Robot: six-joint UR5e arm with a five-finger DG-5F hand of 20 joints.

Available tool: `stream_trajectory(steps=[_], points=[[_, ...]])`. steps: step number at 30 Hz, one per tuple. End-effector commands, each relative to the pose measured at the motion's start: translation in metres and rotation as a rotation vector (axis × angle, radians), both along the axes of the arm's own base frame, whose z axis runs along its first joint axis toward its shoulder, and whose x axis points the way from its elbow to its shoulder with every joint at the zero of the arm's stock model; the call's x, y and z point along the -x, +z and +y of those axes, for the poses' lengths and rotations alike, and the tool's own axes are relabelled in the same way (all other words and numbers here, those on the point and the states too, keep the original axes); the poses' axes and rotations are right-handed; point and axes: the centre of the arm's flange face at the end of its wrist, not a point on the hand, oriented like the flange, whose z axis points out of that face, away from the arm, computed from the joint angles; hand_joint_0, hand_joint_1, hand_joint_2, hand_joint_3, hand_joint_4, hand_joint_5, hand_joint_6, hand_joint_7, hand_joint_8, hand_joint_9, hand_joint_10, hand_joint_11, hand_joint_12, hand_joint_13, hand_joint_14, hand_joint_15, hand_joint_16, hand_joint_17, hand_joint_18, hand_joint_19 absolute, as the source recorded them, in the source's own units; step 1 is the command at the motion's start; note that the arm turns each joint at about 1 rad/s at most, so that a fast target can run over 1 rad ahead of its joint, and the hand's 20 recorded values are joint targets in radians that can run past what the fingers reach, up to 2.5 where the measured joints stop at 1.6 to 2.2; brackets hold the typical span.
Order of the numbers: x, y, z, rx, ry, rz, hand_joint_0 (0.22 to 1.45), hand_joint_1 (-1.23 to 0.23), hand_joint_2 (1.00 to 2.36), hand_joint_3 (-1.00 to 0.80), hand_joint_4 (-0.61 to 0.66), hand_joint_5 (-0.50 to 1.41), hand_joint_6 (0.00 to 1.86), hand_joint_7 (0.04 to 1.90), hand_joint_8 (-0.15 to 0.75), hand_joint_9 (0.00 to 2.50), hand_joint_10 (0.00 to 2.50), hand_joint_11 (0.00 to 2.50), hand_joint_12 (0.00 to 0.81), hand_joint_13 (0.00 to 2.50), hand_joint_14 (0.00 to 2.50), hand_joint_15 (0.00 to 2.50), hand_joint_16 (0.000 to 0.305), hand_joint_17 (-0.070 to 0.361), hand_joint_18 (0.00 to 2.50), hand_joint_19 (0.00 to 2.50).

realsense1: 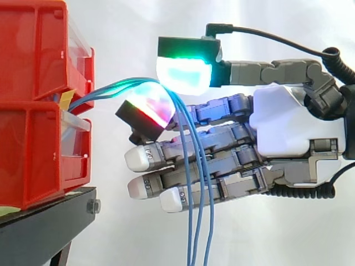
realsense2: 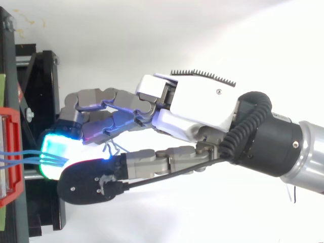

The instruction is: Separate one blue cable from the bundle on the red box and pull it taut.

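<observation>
Hand (realsense1: 283,124) pinches the blue cables (realsense1: 192,221) between thumb and one finger pad, red bins (realsense1: 39,138) just beyond its fingertips, strands hanging slack below; likely none singled out or taut yet.

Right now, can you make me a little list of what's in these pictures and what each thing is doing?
hand: reaches in from the right, towards the bins
glowing pads: a green-cyan one above, a red-magenta one below, close together
blue cables: come out of the bins, pass between the two pads, then hang down loose
red bins: stacked at the left
black stand: under the bins
one cable apart: no, several run together
taut: not yet
</observation>
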Motion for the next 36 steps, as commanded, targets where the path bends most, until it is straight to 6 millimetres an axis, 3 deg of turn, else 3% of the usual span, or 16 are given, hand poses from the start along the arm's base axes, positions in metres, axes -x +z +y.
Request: stream_trajectory(steps=[1,24,30,36], points=[[0.0000,0.0000,0.0000,0.000,0.000,0.000,0.72,-0.88,1.01,0.01,0.16,-0.13,0.50,1.30,0.278,0.52,0.01,0.30,0.353,0.29,0.00,0.13,0.051,0.115,0.35,0.35],[-0.0001,0.0000,0.0003,0.000,0.003,0.000,0.71,-0.93,1.01,-0.08,0.14,-0.15,0.50,1.26,0.253,0.40,0.01,0.27,0.335,0.20,0.00,0.09,0.050,0.113,0.26,0.31],[-0.0001,0.0000,0.0003,0.000,0.003,0.000,0.59,-0.77,1.01,-0.38,0.17,-0.14,0.50,1.24,0.279,0.48,0.01,0.26,0.345,0.24,0.00,0.10,0.050,0.112,0.30,0.34],[0.0002,-0.0007,0.0002,0.002,0.003,0.002,0.56,-0.56,1.00,-0.46,0.20,-0.12,0.50,1.24,0.301,0.55,0.01,0.27,0.357,0.30,0.00,0.12,0.050,0.113,0.34,0.36]])
